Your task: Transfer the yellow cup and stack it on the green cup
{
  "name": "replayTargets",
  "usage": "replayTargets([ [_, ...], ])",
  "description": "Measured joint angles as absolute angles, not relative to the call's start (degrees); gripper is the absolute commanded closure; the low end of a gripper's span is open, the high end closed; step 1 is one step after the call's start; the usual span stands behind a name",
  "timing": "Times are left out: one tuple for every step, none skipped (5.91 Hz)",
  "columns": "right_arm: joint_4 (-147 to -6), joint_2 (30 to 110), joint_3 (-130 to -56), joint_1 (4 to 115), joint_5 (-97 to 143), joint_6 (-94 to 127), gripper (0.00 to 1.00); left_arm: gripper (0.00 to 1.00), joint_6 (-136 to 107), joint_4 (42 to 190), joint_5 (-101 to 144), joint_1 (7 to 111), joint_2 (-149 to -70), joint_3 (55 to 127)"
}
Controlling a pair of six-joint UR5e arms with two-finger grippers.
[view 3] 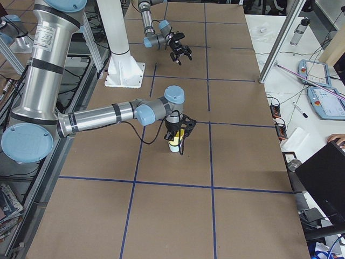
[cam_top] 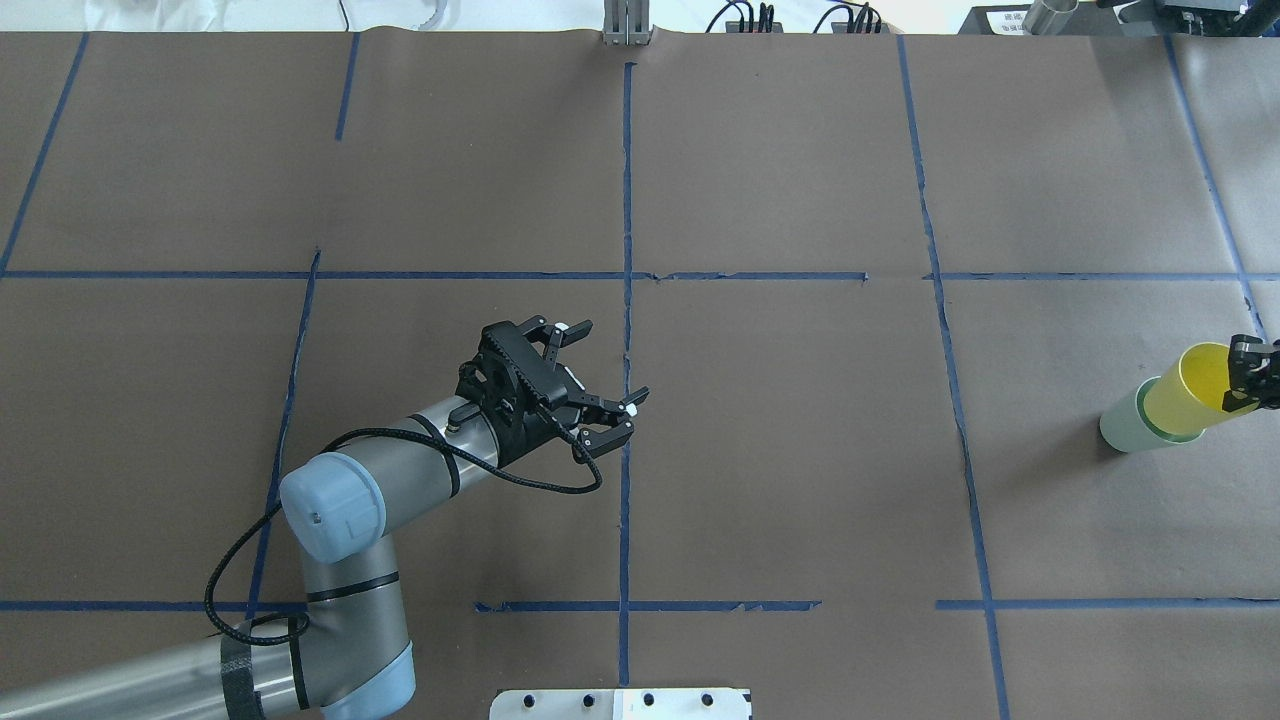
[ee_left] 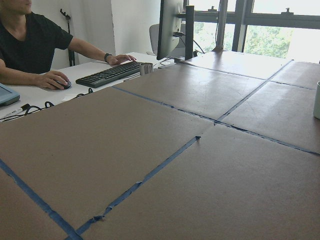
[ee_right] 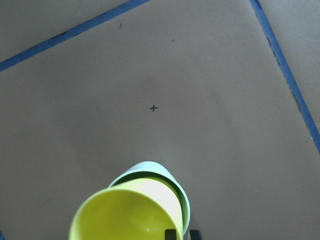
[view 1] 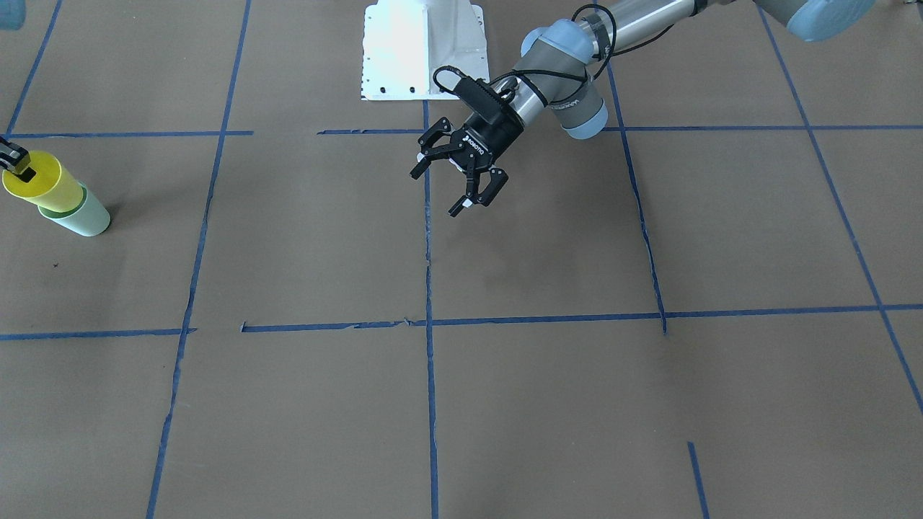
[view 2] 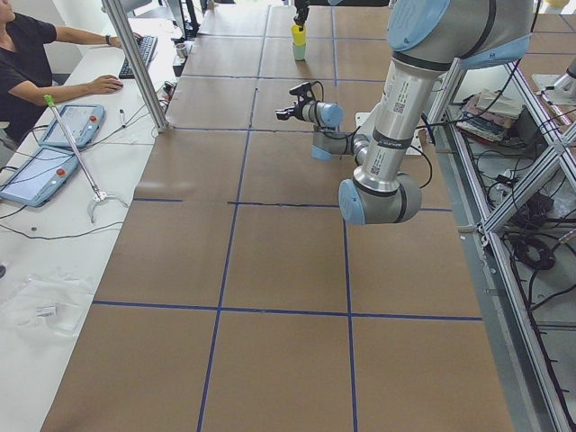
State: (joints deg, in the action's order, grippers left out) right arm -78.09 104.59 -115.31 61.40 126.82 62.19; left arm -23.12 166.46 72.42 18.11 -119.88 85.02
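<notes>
The yellow cup (view 1: 43, 184) sits nested in the green cup (view 1: 83, 215), which stands on the table at the robot's far right. Both also show in the overhead view, yellow cup (cam_top: 1185, 395) in green cup (cam_top: 1125, 425). My right gripper (cam_top: 1250, 375) is at the yellow cup's rim, with its fingers closed on the cup wall. In the right wrist view the yellow cup (ee_right: 125, 215) fills the bottom and the green cup's rim (ee_right: 150, 167) shows behind it. My left gripper (cam_top: 612, 360) is open and empty, above the table's middle line.
The white robot base plate (view 1: 422, 50) is at the robot's edge of the table. Blue tape lines (cam_top: 625, 450) divide the brown table cover. An operator (view 2: 27, 63) sits at a side desk with a keyboard and tablets.
</notes>
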Motion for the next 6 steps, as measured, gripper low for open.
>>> replayTargets([
  [-78.2,104.6,-115.1,61.4,126.8,62.4,0.0,0.0,-23.1,166.4,72.4,18.1,-119.9,85.1],
  [-78.1,104.6,-115.1,61.4,126.8,62.5,0.0,0.0,-23.1,166.3,72.4,18.1,-119.8,85.2],
  [-77.8,104.4,-115.7,61.3,126.8,62.5,0.0,0.0,-23.0,165.8,72.3,18.4,-119.7,85.0],
  [-77.6,104.1,-117.0,61.3,126.7,62.5,0.0,0.0,-23.1,165.0,72.4,19.6,-119.3,84.5],
  [-77.5,103.6,-118.2,61.5,126.7,62.4,0.0,0.0,-23.3,162.3,72.9,22.8,-118.8,83.4],
  [-77.5,102.9,-118.4,61.9,126.6,62.2,0.0,0.0,-23.7,156.7,74.9,26.9,-118.9,82.5],
])
